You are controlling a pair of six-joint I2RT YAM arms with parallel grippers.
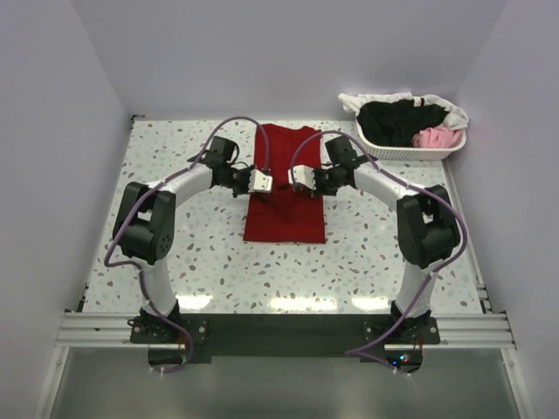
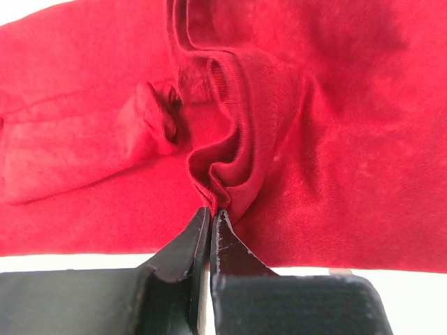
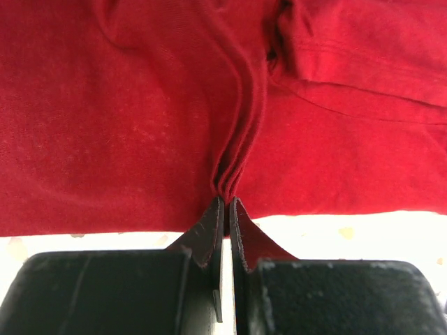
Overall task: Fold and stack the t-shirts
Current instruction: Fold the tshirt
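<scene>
**Double pinch going on, mid-frame**

My left gripper (image 2: 211, 213) and right gripper (image 3: 227, 204) are each squeezed tight on a bunched-up fold of the dark red t-shirt (image 1: 285, 209). It lies as a long strip in the middle of the speckled table (image 1: 175, 175). The black shirt (image 1: 395, 119), pink shirt (image 1: 437, 137) and white shirt (image 1: 382, 99) are piled in the basket (image 1: 410, 154), upper right.

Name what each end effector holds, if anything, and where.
The left end effector and right end effector each pinch a bunched fold of the dark red t-shirt, near its sides.
</scene>
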